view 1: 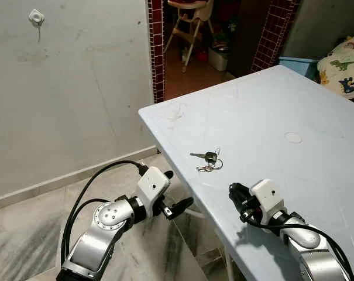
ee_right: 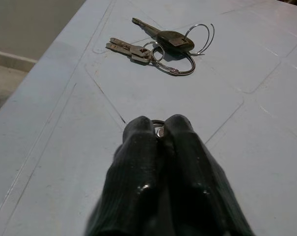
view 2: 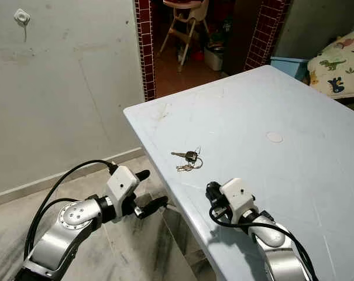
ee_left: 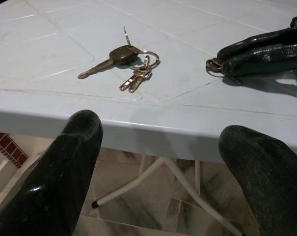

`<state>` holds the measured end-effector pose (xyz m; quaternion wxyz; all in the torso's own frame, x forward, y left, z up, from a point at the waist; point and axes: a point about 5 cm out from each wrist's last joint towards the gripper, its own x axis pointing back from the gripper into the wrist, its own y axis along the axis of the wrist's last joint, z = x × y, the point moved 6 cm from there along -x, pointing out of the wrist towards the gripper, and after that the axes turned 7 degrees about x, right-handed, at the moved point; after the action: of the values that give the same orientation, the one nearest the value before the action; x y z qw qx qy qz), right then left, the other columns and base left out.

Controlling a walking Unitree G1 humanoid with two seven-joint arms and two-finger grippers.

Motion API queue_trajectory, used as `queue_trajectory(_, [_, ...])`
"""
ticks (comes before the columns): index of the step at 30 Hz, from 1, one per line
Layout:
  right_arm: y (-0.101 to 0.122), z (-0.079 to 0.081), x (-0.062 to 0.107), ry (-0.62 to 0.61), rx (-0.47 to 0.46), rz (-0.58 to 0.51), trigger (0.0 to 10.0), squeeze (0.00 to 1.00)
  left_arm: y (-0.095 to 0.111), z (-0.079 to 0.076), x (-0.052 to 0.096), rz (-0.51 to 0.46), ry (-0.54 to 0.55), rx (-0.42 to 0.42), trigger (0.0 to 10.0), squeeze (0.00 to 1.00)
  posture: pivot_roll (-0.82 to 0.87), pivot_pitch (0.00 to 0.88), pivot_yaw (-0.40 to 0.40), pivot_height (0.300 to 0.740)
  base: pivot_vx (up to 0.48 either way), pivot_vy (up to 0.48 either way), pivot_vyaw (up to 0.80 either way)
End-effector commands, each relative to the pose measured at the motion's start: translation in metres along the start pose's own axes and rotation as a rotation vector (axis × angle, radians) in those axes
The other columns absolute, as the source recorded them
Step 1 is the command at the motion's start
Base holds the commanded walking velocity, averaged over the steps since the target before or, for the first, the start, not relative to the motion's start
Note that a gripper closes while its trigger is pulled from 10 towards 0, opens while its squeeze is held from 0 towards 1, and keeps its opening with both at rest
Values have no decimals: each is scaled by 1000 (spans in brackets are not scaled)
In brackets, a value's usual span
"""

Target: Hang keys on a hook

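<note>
Nearby: keys [view 1: 207, 160] on table [view 1: 317, 175] | hook [view 1: 36, 17] on wall [view 1: 77, 93]

Pale blue table [view 1: 270, 111], brass-and-black keys [view 1: 207, 160], dark red tiled doorway [view 1: 156, 47], dinosaur-print cushion [view 1: 343, 67]

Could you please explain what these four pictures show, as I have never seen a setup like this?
This is a humanoid robot with two silver arms. Two pictures come from its head camera, looking down; two come from wrist cameras looking along each gripper's black fingers. On the pale blue plastic table lies a bunch of metal keys on rings. The right gripper rests on the table short of the keys, fingers pressed together with something small and metallic glinting between the tips. The left gripper is open, beside the table edge. A small white wall hook waits high up.
</note>
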<state>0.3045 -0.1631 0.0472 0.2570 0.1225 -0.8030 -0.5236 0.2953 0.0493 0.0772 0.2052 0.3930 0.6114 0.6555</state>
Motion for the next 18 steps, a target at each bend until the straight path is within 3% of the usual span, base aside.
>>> queue_trajectory(1, [-2,-1,1,-5,0,6,0,0,2,-3,1,-3,-10,-9,10000,0,84,0,-13,740,0,0,0])
queue_trajectory(13, [-4,0,-1,-18,-14,13,0,0,1,-2,2,0,-8,-8,10000,0,87,0,-13,740,0,0,0])
queue_trajectory(18, [-1,-14,0,-98,-74,-1,0,0,1,-3,1,-1,-9,-8,10000,0,84,0,-13,740,0,0,0])
